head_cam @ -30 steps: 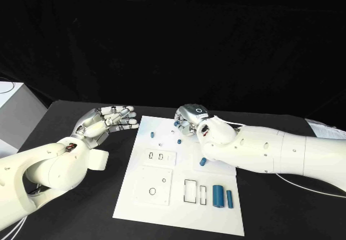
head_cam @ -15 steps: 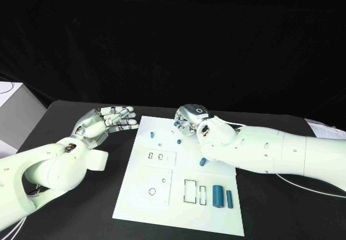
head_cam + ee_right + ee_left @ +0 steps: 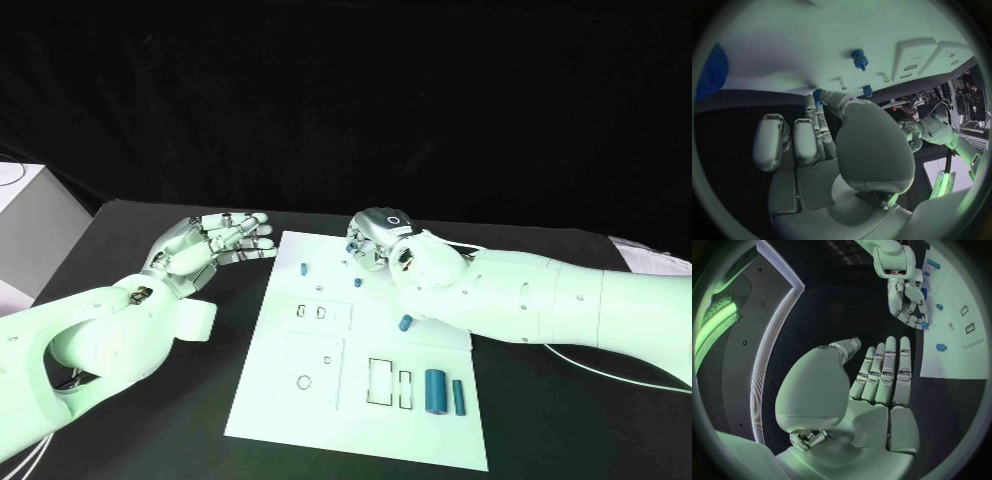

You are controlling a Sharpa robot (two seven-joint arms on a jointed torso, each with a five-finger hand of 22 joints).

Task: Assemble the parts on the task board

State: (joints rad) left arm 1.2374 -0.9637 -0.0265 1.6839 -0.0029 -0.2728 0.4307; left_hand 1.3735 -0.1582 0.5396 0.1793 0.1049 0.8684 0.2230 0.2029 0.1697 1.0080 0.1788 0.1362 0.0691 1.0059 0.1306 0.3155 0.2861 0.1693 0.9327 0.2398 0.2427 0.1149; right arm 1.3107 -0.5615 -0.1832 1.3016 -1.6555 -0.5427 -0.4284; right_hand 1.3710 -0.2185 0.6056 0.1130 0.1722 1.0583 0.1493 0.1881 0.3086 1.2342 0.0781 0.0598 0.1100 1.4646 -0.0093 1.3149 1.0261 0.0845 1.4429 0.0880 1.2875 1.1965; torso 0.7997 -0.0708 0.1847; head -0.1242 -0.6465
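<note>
The white task board lies mid-table, with rectangular and round recesses in its near half. My right hand hangs over the board's far edge, fingers curled down, pinching a small blue part between thumb and finger. The left wrist view shows that hand with the blue part at its fingertips. My left hand is open, fingers together and empty, just off the board's far left corner. Small blue parts lie on the board. Two long blue parts lie at its near right.
A white box stands at the table's left edge, and papers lie at the far right. A white cable runs under my right forearm. Black tabletop surrounds the board on both sides.
</note>
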